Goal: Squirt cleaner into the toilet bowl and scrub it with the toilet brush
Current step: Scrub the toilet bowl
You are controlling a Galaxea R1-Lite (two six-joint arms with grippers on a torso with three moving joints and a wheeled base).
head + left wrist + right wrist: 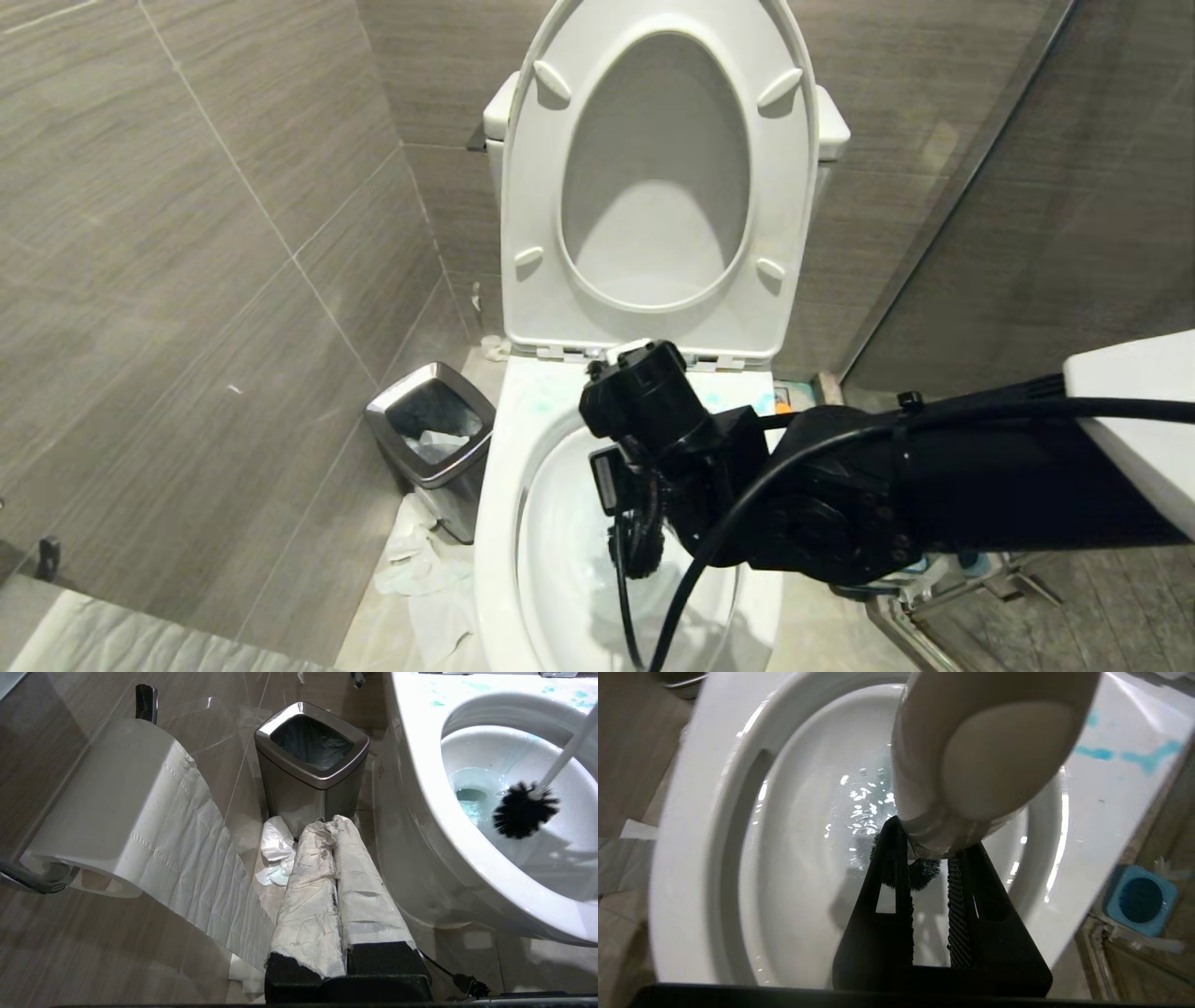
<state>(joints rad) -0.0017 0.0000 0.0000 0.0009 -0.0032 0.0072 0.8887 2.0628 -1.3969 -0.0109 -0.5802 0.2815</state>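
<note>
Our right claw (927, 858) is closed tight on the handle of the toilet brush (525, 809), with one black finger on each side of the slim white stick. We grip it near the top, just under its round flat end, so the long handle can reach down while our arm stays up above the water. The claw hangs over the middle of the toilet bowl (495, 523) and points down into it. The dark, bristly brush head is low inside the bowl, close to the water hole, and we cannot tell if it touches the wall. That seems a good spot for scrubbing. The bowl is big, white and shiny, with a wide rim. Its seat (653, 177) and lid are tipped up against the tank, so nothing is in our way. Bright blue cleaner marks (1125, 756) streak the back of the rim, and the water looks pale blue, so we think the squirting is done and the scrubbing is the job now. We do not see the cleaner bottle. The blue holder (1139, 900) sits on the floor just beside the bowl, waiting for the brush. Our left claw (336, 826) is pressed shut, wrapped in white paper, and rests off to the side by the steel waste bin (310, 760) and the paper roll (117, 807).
</note>
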